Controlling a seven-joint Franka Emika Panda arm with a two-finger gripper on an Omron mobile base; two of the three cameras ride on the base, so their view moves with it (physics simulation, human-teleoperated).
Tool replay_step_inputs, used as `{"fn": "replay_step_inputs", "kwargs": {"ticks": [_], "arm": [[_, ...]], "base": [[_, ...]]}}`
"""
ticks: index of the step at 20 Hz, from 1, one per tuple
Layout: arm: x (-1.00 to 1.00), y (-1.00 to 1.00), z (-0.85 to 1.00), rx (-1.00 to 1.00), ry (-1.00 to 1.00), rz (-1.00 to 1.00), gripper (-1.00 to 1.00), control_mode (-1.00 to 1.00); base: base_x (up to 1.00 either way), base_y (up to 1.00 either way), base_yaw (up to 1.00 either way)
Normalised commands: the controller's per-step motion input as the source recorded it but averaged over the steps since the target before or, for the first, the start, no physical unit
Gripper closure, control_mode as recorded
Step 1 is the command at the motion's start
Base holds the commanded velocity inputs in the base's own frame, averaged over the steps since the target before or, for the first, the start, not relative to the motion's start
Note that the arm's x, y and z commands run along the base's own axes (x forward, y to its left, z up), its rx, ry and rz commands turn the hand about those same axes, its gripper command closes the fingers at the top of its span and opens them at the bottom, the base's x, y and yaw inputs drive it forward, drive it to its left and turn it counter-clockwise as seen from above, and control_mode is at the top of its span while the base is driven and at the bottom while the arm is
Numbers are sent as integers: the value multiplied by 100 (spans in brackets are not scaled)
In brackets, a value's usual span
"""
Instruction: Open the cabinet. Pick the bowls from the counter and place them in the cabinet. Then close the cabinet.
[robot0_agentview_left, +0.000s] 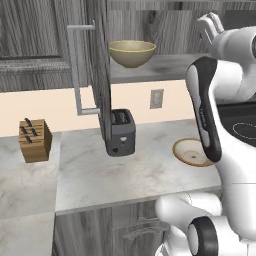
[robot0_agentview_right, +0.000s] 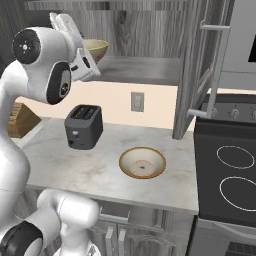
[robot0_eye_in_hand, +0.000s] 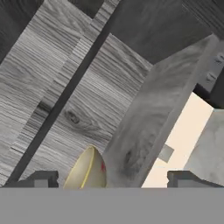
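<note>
The cabinet (robot0_agentview_left: 165, 65) stands open, its left door (robot0_agentview_left: 100, 75) and right door (robot0_agentview_right: 195, 75) swung out towards me. The deep olive-yellow bowl (robot0_agentview_left: 132, 52) sits upright on the grey shelf (robot0_agentview_right: 140, 70). The hand view has this bowl (robot0_eye_in_hand: 87, 171) low and close. My gripper (robot0_eye_in_hand: 114, 179) is open and holds nothing; it hovers high at the cabinet front (robot0_agentview_right: 60, 22), right of the yellow bowl in the left base view (robot0_agentview_left: 213, 22). The wide tan-rimmed bowl (robot0_agentview_right: 142, 163) rests on the marble counter (robot0_agentview_right: 85, 170) below, apart from the gripper.
A dark toaster (robot0_agentview_left: 120, 132) stands on the counter under the left door. A wooden knife block (robot0_agentview_left: 35, 140) is at the far left. The black stovetop (robot0_agentview_right: 230, 175) borders the counter on the right. A wall outlet (robot0_agentview_left: 156, 98) sits under the shelf.
</note>
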Motion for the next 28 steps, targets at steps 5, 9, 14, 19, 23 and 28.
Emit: {"fn": "replay_step_inputs", "kwargs": {"ticks": [5, 9, 14, 19, 23, 28], "arm": [[-74, -26, -6, -3, 43, -27, -100, -100], [-74, -21, -48, -7, 4, -6, -100, -100], [-68, -40, -65, -1, 3, -5, -100, -100], [-32, -51, -80, 0, 7, 0, -100, -100], [-1, -30, -61, 0, 16, 3, -100, -100], [0, -8, -38, 0, 11, 10, -100, -100]], "base": [[0, 0, 0], [0, 0, 0], [0, 0, 0], [0, 0, 0], [0, 0, 0], [0, 0, 0]]}}
